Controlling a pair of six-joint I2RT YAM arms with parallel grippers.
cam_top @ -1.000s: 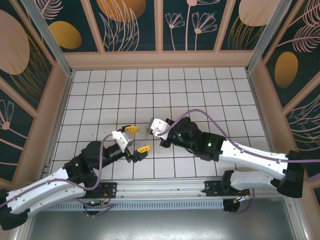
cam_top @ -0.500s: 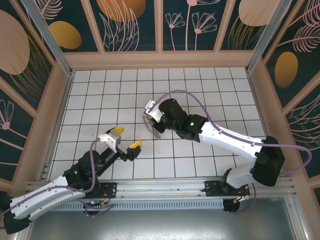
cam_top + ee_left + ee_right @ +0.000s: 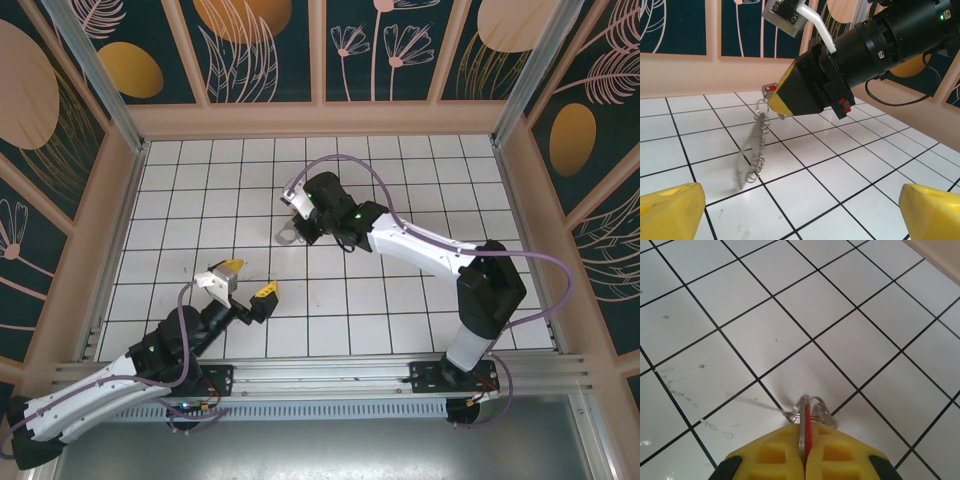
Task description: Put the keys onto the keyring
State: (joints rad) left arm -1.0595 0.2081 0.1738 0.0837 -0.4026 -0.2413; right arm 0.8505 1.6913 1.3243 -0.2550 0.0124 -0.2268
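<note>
The right end effector [image 3: 804,442] is pinched fully shut on the key [image 3: 808,429]. The key's red head is wedged between the 2 yellow pads, with a flat silver plate pressed in beside it. I judge it is held up like this so that the keyring [image 3: 758,145] hangs free below the tips, a string of small wire rings trailing down toward the white tiled table [image 3: 850,165]. Whether the lowest ring touches the tile I cannot tell. Held this way, the work is off the surface, where the other arm could get at it.

The right arm reaches far across the table from its base at the near right. Its elbow is bent and its wrist is turned down and to the left near the middle.

The left end effector [image 3: 248,279] stands wide open and empty, near and left of the hanging rings and well apart from them. Its arm stretches low from the near left corner and points toward them.
</note>
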